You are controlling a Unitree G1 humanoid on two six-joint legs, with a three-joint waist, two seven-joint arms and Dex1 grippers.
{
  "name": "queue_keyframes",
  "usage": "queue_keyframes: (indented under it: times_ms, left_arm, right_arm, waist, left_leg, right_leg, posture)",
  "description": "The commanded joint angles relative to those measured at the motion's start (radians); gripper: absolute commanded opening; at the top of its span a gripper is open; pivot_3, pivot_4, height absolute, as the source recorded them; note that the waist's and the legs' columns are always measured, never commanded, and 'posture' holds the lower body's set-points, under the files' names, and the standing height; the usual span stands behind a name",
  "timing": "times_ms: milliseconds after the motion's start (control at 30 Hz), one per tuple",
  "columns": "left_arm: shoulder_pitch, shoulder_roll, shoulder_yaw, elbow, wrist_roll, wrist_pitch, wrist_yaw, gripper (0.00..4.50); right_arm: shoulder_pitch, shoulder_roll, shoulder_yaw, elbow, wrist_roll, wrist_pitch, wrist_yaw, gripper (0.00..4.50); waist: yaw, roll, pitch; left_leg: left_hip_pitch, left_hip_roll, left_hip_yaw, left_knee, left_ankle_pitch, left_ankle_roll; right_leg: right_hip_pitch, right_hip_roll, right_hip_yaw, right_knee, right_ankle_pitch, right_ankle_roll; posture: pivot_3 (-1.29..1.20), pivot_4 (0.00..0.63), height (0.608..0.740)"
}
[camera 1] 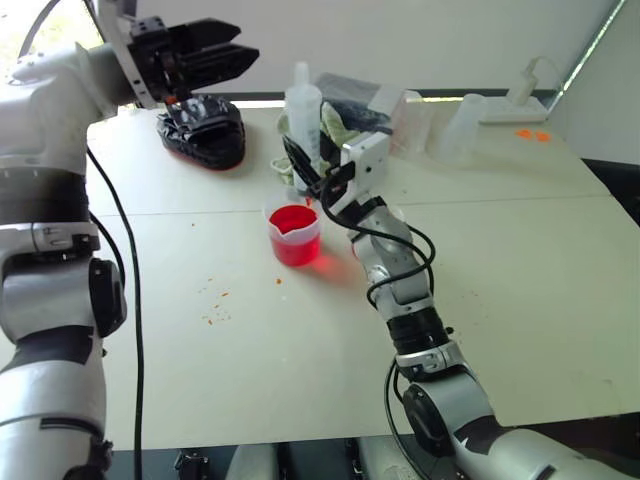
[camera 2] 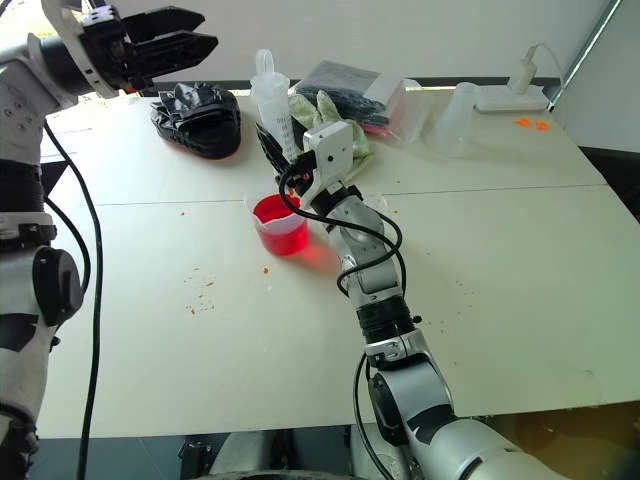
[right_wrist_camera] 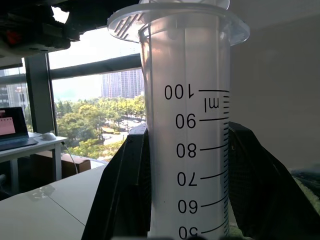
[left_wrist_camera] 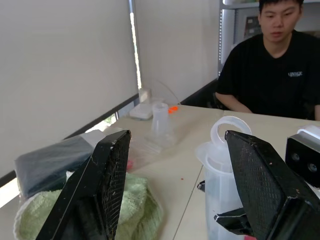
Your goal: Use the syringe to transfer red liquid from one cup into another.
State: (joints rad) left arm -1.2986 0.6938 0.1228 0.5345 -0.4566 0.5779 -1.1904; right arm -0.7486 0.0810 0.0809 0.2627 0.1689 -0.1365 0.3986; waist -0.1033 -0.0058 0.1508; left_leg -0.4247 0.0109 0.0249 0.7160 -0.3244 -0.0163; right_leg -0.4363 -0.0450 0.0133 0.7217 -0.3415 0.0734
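White table (camera 1: 500, 280) — right hand (camera 1: 298, 165) grips syringe (camera 1: 303, 105) upright by red cup (camera 1: 295, 235), left hand (camera 1: 242, 45) spread wide

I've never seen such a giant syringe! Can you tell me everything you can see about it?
The syringe is a big see-through plastic tube with black ml marks up to 100. A wide flat rim circles its top, and the plunger above ends in a ring. It looks empty. It stands upright, clamped by the right hand, just behind the cup of red liquid. Its tip is hidden.
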Motion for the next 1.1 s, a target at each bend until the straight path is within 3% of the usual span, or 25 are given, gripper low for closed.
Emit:
queue_keyframes:
  times_ms: [33,500,1100]
  left_arm:
    - [-0.029,0.004,0.007,-0.012,0.001,-0.017,-0.002,3.16]
    - [-0.016,-0.002,-0.008,-0.032,0.009,-0.006,-0.013,3.16]
    - [0.041,0.011,-0.013,-0.115,-0.001,0.028,-0.021,3.16]
  right_arm:
    - [0.000,0.015,0.011,-0.017,-0.004,-0.048,0.001,1.38]
    - [0.044,0.054,0.060,-0.003,0.001,-0.069,0.029,1.38]
    - [0.009,0.067,0.034,0.179,-0.001,-0.150,0.032,1.38]
  waist:
    - [-0.001,0.000,0.000]
    - [0.002,0.000,0.000]
    - [0.000,0.000,0.000]
  left_leg:
    - [0.000,0.000,0.000,0.000,0.000,0.000]
    - [0.000,0.000,0.000,0.000,0.000,0.000]
    - [0.001,0.000,0.000,0.000,0.000,0.000]
  right_leg:
    - [0.000,0.000,0.000,0.000,0.000,0.000]
    - [0.000,0.000,0.000,0.000,0.000,0.000]
    - [0.000,0.000,0.000,0.002,0.000,0.000]
  posture:
    - [0.00,0.150,0.711]
    - [0.00,0.150,0.711]
    - [0.00,0.150,0.711]
